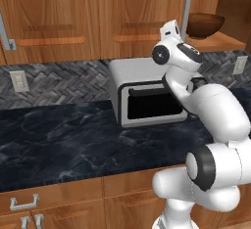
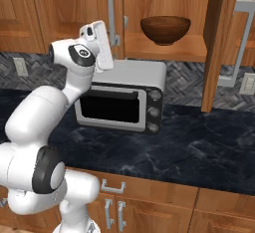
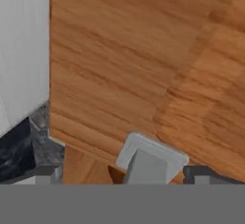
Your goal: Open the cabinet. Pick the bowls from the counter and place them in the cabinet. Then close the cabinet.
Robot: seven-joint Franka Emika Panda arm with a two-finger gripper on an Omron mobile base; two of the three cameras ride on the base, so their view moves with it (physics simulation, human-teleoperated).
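Note:
The cabinet (image 2: 74,8) hangs over the counter (image 2: 199,147). Its right door (image 2: 214,43) swings out edge-on, while the left door (image 1: 142,8) lies flat and shut. A dark brown wooden bowl (image 2: 165,29) (image 1: 206,25) rests on the shelf inside. My gripper (image 3: 122,174) is open, its fingertips (image 3: 48,173) either side of the lower foot of the left door's silver handle (image 3: 150,158) (image 2: 113,13) (image 1: 186,5), not closed on it. The hand (image 1: 170,30) (image 2: 98,40) is raised just above the toaster oven.
A silver toaster oven (image 1: 147,96) (image 2: 124,97) stands on the counter (image 1: 73,140) right under the hand. The open right door's handle (image 2: 239,43) juts out on the right. Drawers with small handles (image 1: 23,203) run below the counter's edge.

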